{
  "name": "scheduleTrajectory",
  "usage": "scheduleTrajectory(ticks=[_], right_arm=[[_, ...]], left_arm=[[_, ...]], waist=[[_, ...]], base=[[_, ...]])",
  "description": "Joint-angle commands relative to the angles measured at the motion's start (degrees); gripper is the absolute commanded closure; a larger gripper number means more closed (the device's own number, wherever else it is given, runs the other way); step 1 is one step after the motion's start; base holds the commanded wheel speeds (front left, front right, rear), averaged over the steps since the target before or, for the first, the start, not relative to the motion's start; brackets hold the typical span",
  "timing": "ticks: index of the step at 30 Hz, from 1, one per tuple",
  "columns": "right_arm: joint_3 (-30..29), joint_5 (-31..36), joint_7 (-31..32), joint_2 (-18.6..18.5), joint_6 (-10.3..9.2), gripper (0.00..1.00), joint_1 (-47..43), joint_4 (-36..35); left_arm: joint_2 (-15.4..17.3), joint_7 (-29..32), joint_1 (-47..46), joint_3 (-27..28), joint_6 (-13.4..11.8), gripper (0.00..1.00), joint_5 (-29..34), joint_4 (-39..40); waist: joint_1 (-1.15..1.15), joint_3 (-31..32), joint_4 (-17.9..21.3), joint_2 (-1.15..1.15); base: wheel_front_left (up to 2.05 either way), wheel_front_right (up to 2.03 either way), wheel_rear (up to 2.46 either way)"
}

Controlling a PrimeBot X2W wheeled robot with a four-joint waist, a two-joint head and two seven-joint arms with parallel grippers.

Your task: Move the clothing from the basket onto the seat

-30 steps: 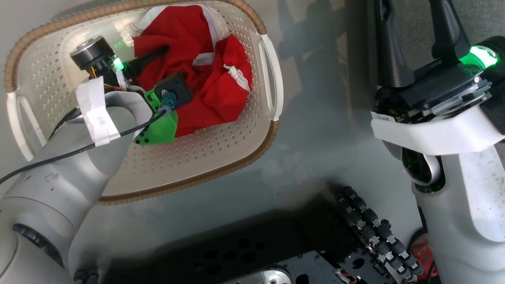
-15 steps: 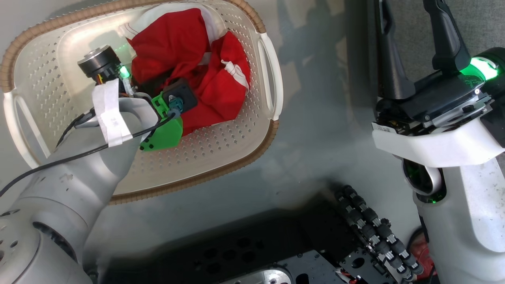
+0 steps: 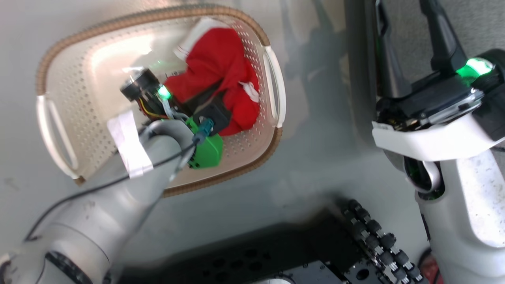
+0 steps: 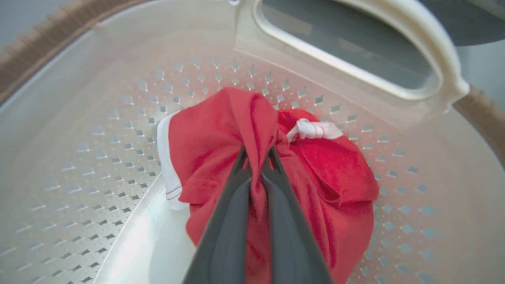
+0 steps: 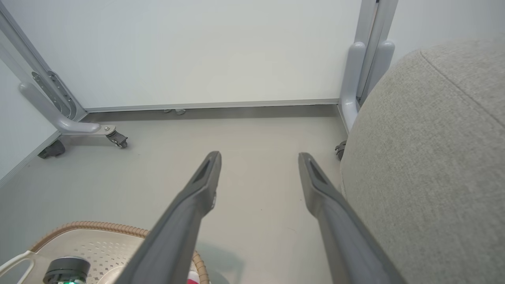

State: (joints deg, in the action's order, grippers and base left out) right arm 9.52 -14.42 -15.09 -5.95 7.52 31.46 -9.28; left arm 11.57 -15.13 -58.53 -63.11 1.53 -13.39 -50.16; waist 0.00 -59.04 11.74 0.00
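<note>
One basket [image 3: 79, 98] on the floor [image 3: 315, 165] holds a single red bundle of clothing [image 3: 217, 59] (how many garments is unclear), bunched near one of its two handles [image 3: 274, 90]. The left gripper [image 4: 257, 153] is pinched tight on a fold of it. The right gripper [image 5: 258, 157] hangs spread wide and empty beside the grey seat [image 5: 434, 157], which is cut off at the frame's edge.

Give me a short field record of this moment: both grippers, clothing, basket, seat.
clothing: red, bunched inside the basket
basket: on the floor
seat: grey, no clothing on the part shown
left gripper: shut, fingers pinching a fold of the clothing
right gripper: open, empty, above the floor beside the seat
</note>
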Motion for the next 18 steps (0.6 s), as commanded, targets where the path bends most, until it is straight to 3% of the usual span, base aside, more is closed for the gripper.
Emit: scheduleTrajectory(ticks=[1,18], right_arm=[[0.13,0.45,-0.10,-0.32,-0.06,0.00,-1.43,0.57],[2.23,1.38,-0.10,0.28,-0.06,0.00,-15.25,7.12]], left_arm=[[-0.18,-0.04,2.46,1.15,-0.65,1.00,-0.69,1.87],[0.96,-0.03,28.19,21.09,-5.22,1.00,-3.15,24.70]], waist=[[0.00,8.23,-4.80,0.00],[0.00,34.26,-8.08,0.00]], base=[[0.00,0.00,0.00],[0.00,0.00,0.00]])
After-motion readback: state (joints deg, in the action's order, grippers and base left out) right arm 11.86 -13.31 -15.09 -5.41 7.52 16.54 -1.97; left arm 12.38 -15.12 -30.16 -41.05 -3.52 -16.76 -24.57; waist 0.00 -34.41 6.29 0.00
